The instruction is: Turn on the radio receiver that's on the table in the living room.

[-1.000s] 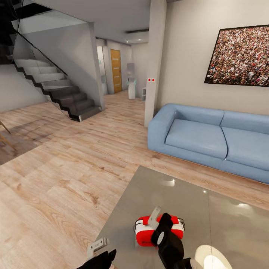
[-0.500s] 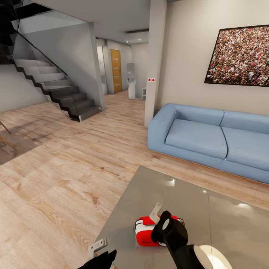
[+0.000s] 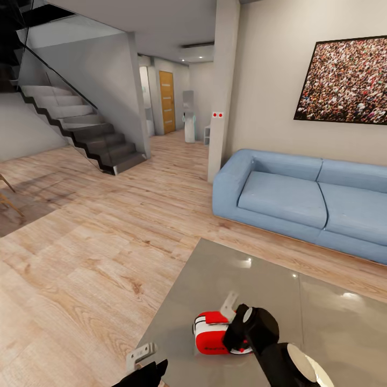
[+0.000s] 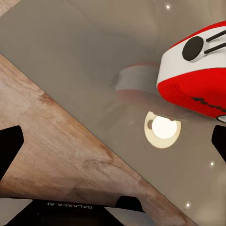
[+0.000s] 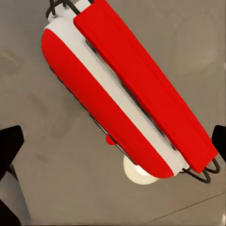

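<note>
Head view: right gripper (image 3: 235, 317) over the radio receiver (image 3: 212, 334) on the table (image 3: 301, 312), near edge; finger spread can't be judged. Sofa (image 3: 301, 201) beyond. Left wrist view: left gripper's fingers (image 4: 9, 146) wide apart, radio ahead, untouched. Right wrist view: fingers (image 5: 10, 141) apart, flanking the radio's handle (image 5: 141, 80).

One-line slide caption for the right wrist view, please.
Right wrist camera looking down on the red radio, handle side facing the camera, resting on the glossy grey table, a lamp's reflection beside it.
</note>
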